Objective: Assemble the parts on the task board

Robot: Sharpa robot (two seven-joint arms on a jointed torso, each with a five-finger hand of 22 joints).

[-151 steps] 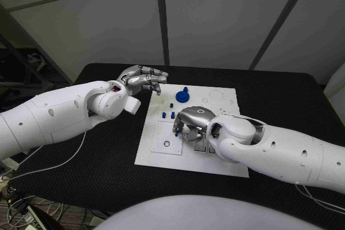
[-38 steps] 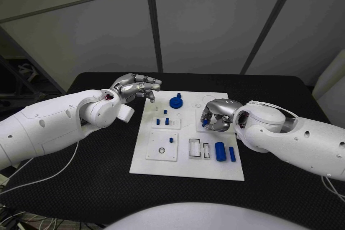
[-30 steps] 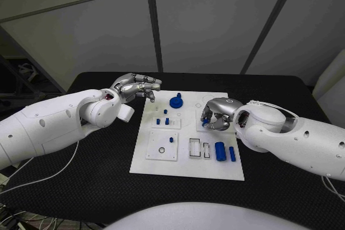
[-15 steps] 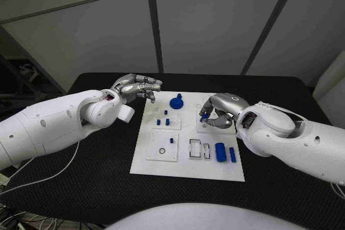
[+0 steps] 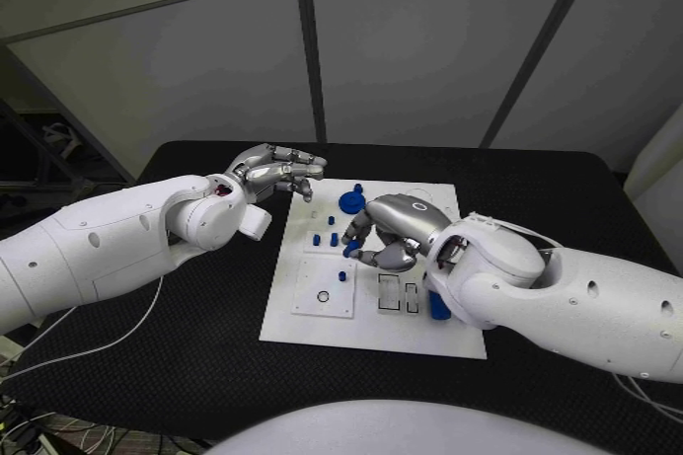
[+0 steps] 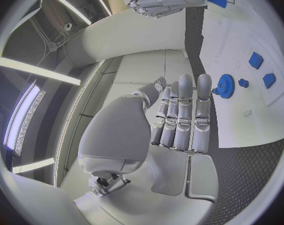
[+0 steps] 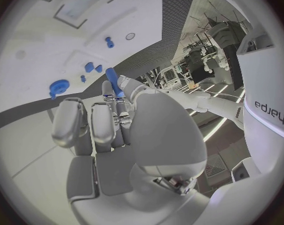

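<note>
I am looking down on a black textured worktop point(image 5: 171, 376) with the white task board point(image 5: 377, 327) lying flat in the middle of it. Behind the worktop, pale grey wall panels point(image 5: 427, 60) with dark seams are closing off the room.

My right robot hand point(image 5: 382, 236) is hovering over the middle of the task board, its fingers curling around a blue peg point(image 7: 113, 82); in the right wrist view the peg is sticking out between the fingertips, so this hand is clamping it. My left robot hand point(image 5: 279, 169) is hanging just beyond the task board's far left corner, fingers curled together around nothing that I can make out.

On the task board, a blue gear point(image 5: 351, 202) is sitting near the far edge, just beside the right robot hand. Small blue pegs point(image 5: 325, 239) are standing upright in a raised oblong plate toward the left side of the task board, and one more blue peg point(image 5: 343, 273) is standing in a square plate point(image 5: 323, 287) nearer to me. A larger blue cylinder point(image 5: 437, 308) is lying on the task board by the right arm, half hidden beneath it. Two empty rectangular recesses point(image 5: 392, 289) are showing between the cylinder and the near square plate.
</note>
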